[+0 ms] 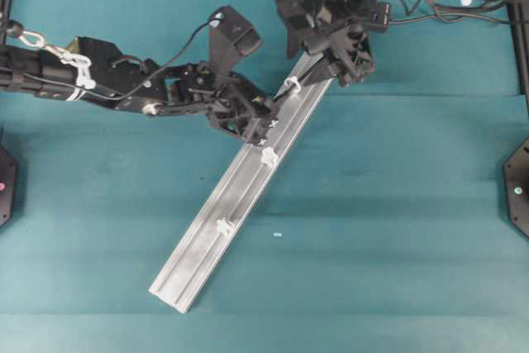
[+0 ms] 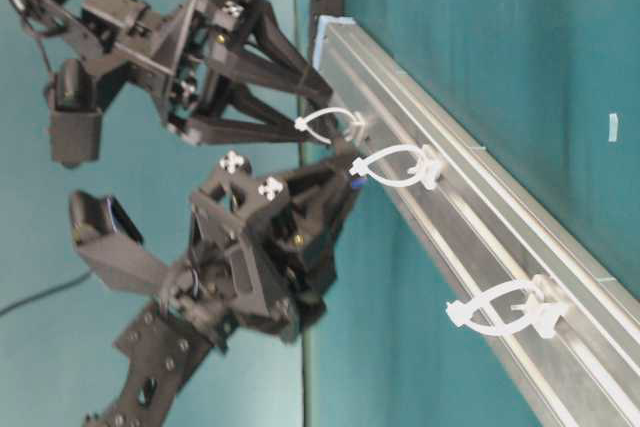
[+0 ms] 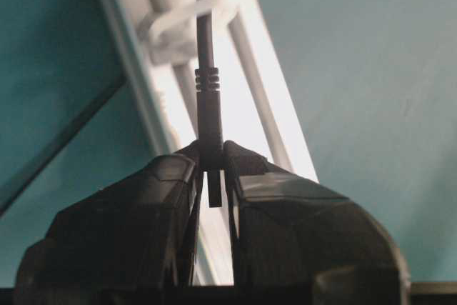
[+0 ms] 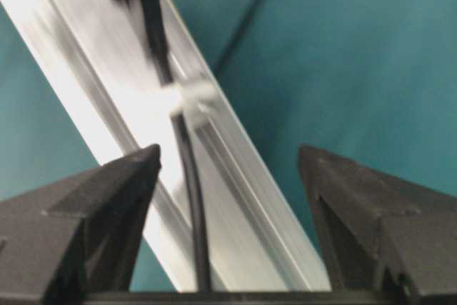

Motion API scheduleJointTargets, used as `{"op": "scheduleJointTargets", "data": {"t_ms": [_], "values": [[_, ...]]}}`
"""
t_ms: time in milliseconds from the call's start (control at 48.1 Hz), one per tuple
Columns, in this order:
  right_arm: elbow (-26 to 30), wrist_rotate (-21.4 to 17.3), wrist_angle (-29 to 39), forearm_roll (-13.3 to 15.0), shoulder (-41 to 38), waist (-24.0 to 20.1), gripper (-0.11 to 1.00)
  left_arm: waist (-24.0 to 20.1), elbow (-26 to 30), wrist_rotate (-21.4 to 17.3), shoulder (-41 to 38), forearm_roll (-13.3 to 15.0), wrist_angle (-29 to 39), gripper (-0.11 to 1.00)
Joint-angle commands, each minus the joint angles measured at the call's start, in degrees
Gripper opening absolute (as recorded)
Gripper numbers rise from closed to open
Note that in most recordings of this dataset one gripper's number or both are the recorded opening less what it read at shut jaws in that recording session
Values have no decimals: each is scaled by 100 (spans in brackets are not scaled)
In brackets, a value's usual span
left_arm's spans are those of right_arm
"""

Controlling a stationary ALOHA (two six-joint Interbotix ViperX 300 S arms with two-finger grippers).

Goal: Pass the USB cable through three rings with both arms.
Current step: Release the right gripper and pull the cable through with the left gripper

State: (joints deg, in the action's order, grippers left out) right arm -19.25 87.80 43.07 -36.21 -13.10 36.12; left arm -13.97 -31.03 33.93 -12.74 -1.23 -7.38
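**Cable Threaded Through First Ring as One Claw Pinches, the Other Stands Wide**

Nearest in the left wrist view, the left gripper [image 3: 212, 169] has its two dark fingers pressed onto the plug end of the USB cable [image 3: 208, 105], pinching it just below the ribbed strain relief. From there the cord runs straight up the frame and through a white ring [image 3: 187, 18] clipped to the silver rail [image 3: 246, 98] beyond.

In the right wrist view, the right gripper [image 4: 228, 169] stands spread wide, its fingers at the lower left and lower right corners with the cable passing untouched between them and on through the same blurred white clip.

From overhead, the rail [image 1: 211, 241] lies diagonally on the teal table [image 1: 397, 204], from lower left to upper centre. The left gripper [image 1: 263, 117] sits at centre frame, between the upper ring [image 1: 292, 84] and the middle ring [image 1: 269, 155]; the lower ring [image 1: 222, 226] is well apart. The right gripper [image 1: 331, 59] hovers over the rail's upper end.
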Motion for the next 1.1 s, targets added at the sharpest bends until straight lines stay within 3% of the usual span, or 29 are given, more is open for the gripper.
{"op": "scheduleJointTargets", "data": {"t_ms": [0,166,333,541,749,957,1082], "values": [[-62,-79,-141,88,211,18,86,18,-79,193,501,-26,-18,9],[-501,-299,-940,141,633,-70,83,35,-299,747,765,-26,-26,9],[-958,-404,-1433,149,949,-431,82,79,-466,1230,1011,-26,-97,9],[-1274,-431,-1793,149,1125,-1072,82,158,-545,1564,1143,-26,-211,9],[-1257,-431,-2435,176,1090,-1327,78,193,-545,1679,1143,-26,-211,9],[-1125,-431,-2575,791,976,-1459,78,193,-545,1696,1143,-26,-202,9],[-1151,-431,-2725,896,914,-1503,78,193,-527,1705,1134,-26,-202,9]]}}
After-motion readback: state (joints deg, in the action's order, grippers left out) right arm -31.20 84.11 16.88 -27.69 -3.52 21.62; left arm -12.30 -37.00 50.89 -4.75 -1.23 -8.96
